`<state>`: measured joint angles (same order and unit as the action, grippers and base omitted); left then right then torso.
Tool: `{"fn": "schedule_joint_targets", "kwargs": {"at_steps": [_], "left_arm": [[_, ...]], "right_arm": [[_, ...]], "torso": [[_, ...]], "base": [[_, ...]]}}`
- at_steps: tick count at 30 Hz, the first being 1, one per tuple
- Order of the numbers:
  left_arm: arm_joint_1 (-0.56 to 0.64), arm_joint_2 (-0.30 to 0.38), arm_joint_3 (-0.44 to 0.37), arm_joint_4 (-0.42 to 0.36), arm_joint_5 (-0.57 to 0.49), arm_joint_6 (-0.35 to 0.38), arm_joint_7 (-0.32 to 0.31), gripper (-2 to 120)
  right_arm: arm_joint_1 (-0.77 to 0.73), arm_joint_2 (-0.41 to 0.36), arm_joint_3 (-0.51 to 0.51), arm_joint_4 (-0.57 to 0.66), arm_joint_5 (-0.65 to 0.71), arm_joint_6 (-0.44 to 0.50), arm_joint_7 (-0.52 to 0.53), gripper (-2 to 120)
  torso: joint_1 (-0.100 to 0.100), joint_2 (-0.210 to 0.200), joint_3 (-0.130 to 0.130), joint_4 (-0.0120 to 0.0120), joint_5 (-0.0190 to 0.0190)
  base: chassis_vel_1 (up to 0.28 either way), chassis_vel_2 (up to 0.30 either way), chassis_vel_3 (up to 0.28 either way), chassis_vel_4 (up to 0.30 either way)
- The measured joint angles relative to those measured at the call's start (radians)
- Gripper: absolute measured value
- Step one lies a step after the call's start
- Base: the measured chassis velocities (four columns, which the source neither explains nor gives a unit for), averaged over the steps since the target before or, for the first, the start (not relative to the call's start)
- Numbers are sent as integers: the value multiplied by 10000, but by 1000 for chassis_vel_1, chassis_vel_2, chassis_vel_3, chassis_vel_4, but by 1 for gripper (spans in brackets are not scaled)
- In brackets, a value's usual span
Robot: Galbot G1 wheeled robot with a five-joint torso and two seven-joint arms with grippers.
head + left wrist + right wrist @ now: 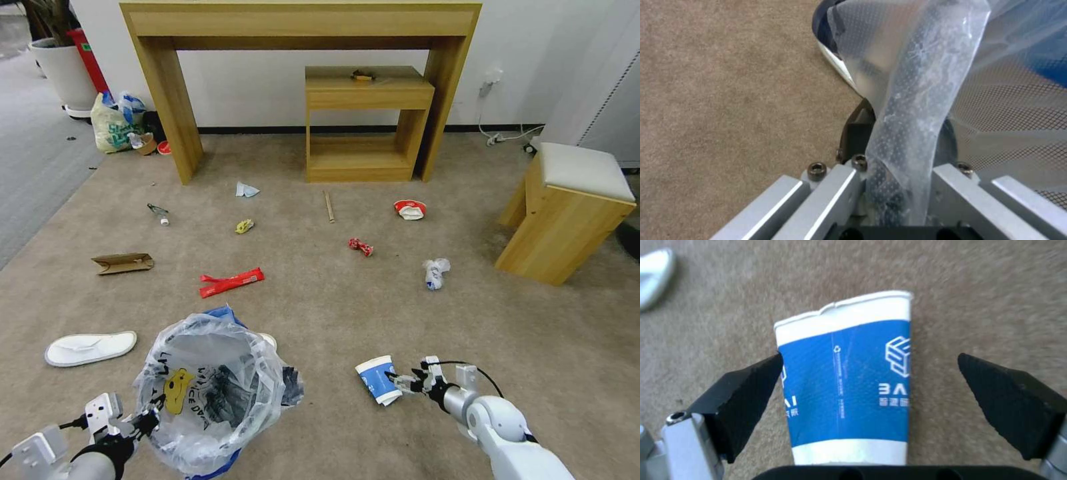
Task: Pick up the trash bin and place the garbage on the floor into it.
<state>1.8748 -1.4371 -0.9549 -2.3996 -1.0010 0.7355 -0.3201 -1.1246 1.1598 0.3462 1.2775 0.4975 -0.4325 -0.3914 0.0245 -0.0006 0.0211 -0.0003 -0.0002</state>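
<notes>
Right claw (pixel 869 390) around one cup (pixel 849 380)

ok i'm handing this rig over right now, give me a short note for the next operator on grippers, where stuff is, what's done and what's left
Left gripper: shut on the trash bin's bagged rim, holding it at the robot's lower left.
Right gripper: open, straddling the blue-white paper cup lying on its side on the floor; neither finger touches it yet.
Done: bin is in hand.
Left: grasp the cup and drop it in, then the white slipper, red wrapper, brown cardboard, small red wrapper, crumpled cup, wooden stick and the smaller scraps farther out.
</notes>
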Motion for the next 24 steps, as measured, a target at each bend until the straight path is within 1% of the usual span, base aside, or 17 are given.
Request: {"fn": "schedule_joint_targets", "kwargs": {"at_steps": [8, 13, 24], "left_arm": [[-47, -30, 4, 16, 21, 0, -112, 0], [-60, -34, 20, 11, 12, 0, -148, 0], [-150, 11, 76, 27, -31, 0, -199, 0]], "right_arm": [[564, 301, -484, -771, -29, -293, 197, 100], [782, 379, -653, -1165, 1, -296, 203, 100], [977, 542, -748, -1461, -32, -208, 197, 100]], "torso": [[0, 0, 0, 0, 1], [0, 0, -1, -1, 0], [0, 0, -2, -3, -5]], "base": [[0, 0, 0, 0], [0, 0, 0, 0], [0, 0, 0, 0]]}}
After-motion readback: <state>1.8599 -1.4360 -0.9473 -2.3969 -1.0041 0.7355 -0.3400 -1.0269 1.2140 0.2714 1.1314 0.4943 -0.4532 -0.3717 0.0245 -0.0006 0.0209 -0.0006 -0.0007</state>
